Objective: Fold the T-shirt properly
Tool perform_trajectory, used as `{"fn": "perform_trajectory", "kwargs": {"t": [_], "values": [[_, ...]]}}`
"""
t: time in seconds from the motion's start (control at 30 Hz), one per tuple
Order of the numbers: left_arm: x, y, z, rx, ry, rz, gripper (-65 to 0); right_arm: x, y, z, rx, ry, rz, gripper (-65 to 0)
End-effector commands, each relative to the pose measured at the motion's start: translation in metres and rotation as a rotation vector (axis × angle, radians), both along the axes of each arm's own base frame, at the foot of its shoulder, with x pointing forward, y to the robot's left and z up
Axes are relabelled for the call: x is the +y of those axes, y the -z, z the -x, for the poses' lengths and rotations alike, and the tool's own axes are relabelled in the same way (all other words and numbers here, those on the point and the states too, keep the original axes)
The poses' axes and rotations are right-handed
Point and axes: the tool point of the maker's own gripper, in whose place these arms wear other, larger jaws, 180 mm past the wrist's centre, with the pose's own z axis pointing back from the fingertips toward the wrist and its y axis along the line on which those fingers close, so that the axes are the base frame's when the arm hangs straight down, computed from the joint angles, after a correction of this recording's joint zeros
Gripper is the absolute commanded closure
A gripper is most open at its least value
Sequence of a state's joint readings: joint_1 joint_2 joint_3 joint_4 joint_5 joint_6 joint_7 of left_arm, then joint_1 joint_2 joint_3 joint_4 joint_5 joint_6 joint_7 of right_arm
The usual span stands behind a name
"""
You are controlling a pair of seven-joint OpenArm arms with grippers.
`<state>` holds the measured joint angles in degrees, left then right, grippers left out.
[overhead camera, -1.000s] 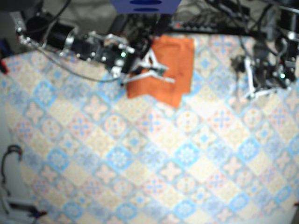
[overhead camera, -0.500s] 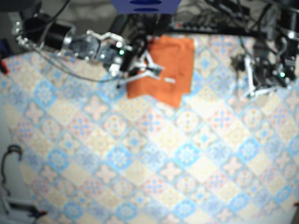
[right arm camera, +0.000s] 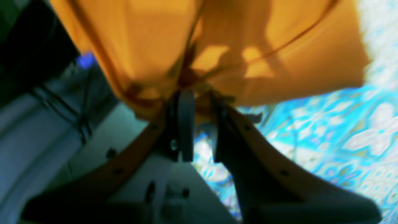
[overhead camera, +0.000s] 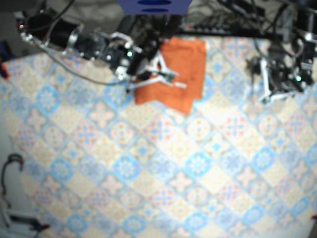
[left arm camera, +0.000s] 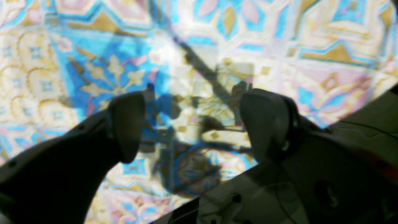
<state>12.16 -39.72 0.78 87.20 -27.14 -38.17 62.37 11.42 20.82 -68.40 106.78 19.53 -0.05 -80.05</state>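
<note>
The orange T-shirt lies folded into a small rectangle at the back middle of the patterned tablecloth. My right gripper hovers over the shirt's left part. In the right wrist view the orange T-shirt creases toward my right gripper, whose fingers stand close together, nearly shut. My left gripper hovers at the table's right, well apart from the shirt. My left gripper is open in the left wrist view, with only tablecloth between its fingers.
Cables and dark equipment crowd the back edge, beside a blue object. A loose cable lies off the table's left edge. The tablecloth reaches forward to the front edge.
The right arm shifted slightly over the shirt's left edge, back and forth. The shirt's outline and the left arm look the same.
</note>
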Motion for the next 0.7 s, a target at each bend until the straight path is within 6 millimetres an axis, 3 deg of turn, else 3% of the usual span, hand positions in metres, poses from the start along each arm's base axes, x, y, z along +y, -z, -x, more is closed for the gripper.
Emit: {"fn": "perform_trajectory", "kwargs": {"t": [0.0, 0.23, 0.53, 0.67], "values": [[0.006, -0.008, -0.008, -0.027, 0.003, -0.013, -49.9, 0.002, -0.007, -0.008, -0.025, 0.004, -0.016, -8.2], [0.006, -0.008, -0.008, -0.027, 0.003, -0.011, -49.9, 0.009, -0.012, -0.008, -0.031, 0.004, -0.039, -8.1], [0.006, -0.008, -0.008, -0.027, 0.003, -0.013, -49.9, 0.019, -0.032, -0.034, -0.055, 0.14, -0.137, -7.7], [0.006, -0.009, -0.009, -0.028, 0.002, -0.013, -49.9, 0.028, -0.037, -0.036, -0.044, 0.201, -0.175, -6.4]]}}
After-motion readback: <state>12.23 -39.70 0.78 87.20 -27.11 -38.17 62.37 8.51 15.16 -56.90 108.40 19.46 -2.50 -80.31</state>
